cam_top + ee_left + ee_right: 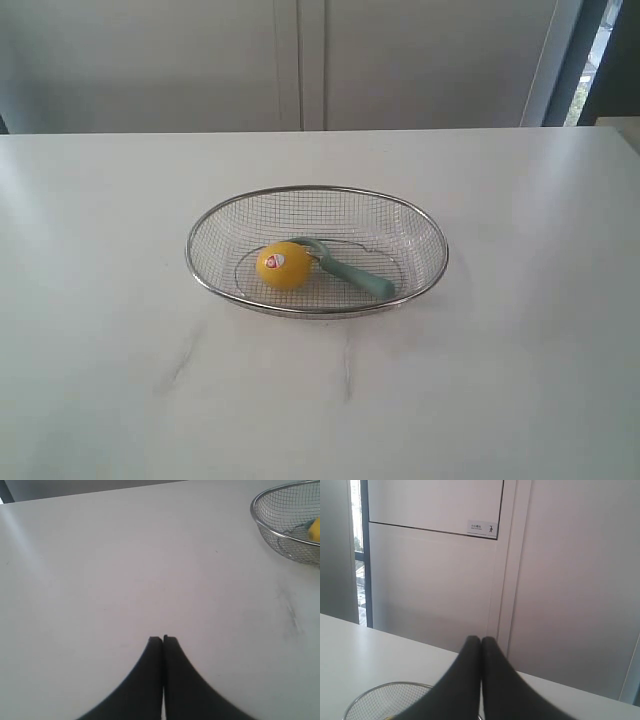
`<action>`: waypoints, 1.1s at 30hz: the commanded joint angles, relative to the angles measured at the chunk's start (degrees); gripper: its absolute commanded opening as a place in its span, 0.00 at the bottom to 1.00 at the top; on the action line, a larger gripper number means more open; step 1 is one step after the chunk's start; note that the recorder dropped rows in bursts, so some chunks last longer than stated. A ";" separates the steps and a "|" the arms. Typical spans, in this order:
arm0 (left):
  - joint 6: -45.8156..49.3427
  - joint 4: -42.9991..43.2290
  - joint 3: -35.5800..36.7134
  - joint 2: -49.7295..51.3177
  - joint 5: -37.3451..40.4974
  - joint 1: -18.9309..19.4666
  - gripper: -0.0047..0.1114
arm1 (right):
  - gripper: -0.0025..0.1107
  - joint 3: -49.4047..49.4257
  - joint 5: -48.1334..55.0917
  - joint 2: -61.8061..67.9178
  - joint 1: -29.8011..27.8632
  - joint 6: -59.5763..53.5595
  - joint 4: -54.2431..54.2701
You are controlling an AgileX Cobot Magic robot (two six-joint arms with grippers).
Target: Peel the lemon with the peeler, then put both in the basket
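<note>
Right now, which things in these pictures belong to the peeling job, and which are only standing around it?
Job:
lemon
peeler
basket, holding both
left claw, shut
right claw, shut

Not the job:
table
wall
sign
window

White table (120, 300); pale panelled wall (400, 60) behind; window strip (600, 50) at right.

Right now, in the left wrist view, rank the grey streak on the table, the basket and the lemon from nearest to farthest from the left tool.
1. The grey streak, on the table between the left tool and the basket.
2. The basket, its near rim just beyond the streak.
3. The lemon, inside the basket behind that rim, partly cut off.
</note>
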 commanded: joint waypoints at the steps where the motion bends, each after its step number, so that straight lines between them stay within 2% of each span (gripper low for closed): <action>1: 0.20 -0.41 0.17 -0.22 -0.16 -0.52 0.04 | 0.02 0.24 -0.48 -0.38 -0.12 0.24 -0.42; 22: 0.20 -0.41 0.17 -0.22 -0.16 -0.52 0.04 | 0.02 0.86 -0.61 -1.09 -0.40 0.24 -0.42; 24: 0.20 -0.41 0.17 -0.22 -0.16 -0.52 0.04 | 0.02 2.45 -1.05 -2.39 -2.11 0.24 0.20; 30: 0.20 -0.41 0.17 -0.22 -0.16 -0.52 0.04 | 0.02 11.98 -2.32 -6.43 -14.96 0.24 0.20; 33: 0.20 -0.41 0.17 -0.22 -0.16 -0.52 0.04 | 0.02 19.92 -2.32 -8.60 -21.00 0.24 0.20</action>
